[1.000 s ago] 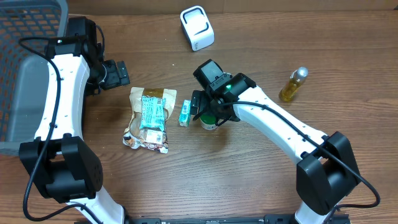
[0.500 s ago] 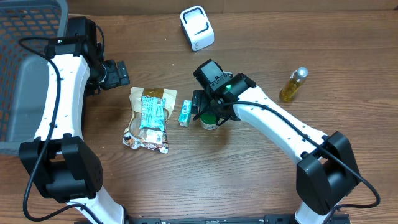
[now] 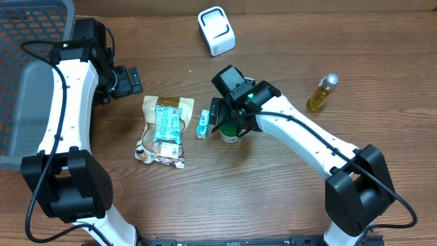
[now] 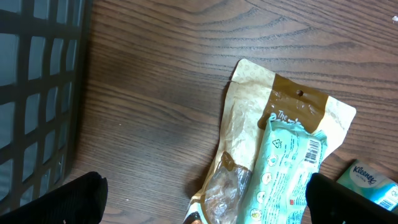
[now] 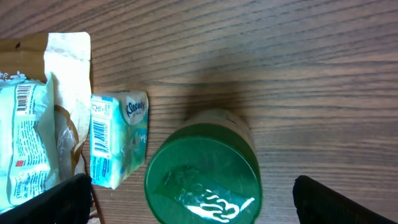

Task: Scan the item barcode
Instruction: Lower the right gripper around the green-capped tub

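A jar with a green lid (image 5: pixel 202 174) stands on the wooden table, right below my right gripper (image 5: pixel 196 208). That gripper is open, its dark fingertips (image 5: pixel 326 199) wide on either side of the lid and touching nothing. From overhead the jar (image 3: pixel 230 135) shows just under the right gripper (image 3: pixel 227 123). A white scanner (image 3: pixel 216 30) stands at the back of the table. My left gripper (image 3: pixel 134 80) hangs open and empty to the upper left of a brown and teal snack bag (image 4: pixel 280 155). No barcode shows on the jar.
A small teal tissue pack (image 5: pixel 118 137) with a barcode on its side lies just left of the jar, beside the snack bag (image 3: pixel 164 130). A yellow bottle (image 3: pixel 321 93) stands at the right. A dark mesh basket (image 3: pixel 27 68) fills the left edge.
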Robot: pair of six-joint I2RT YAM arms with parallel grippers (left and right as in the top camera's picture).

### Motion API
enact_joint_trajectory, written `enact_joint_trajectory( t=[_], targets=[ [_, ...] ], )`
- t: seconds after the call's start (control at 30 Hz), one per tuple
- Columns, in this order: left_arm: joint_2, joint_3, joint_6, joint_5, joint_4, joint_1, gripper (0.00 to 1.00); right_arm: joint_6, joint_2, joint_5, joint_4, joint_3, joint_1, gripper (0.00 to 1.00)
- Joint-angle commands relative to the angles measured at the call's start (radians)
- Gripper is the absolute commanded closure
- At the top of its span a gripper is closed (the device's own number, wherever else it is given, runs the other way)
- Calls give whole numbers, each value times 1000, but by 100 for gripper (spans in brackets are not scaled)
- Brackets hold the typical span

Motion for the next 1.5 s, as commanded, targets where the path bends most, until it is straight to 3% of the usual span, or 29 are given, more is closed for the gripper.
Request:
enact_joint_trajectory(
  t=[0.0,0.23,0.5,1.2,1.47],
  targets=[
    [-6,-5,15,8,1,-6,1,3,-2,16,32,-45,14,0],
    [-6,-5,15,7,1,-6,0,3,-2,18,97,-110,14,0],
    [-6,-5,15,7,1,-6,0,3,-2,77,85,-110,12,5],
    [-6,-5,15,8,1,-6,0,3,-2,208,25,-110,11,6],
    [-6,-5,15,7,1,-6,0,3,-2,203,31,-110,11,0]
  ],
)
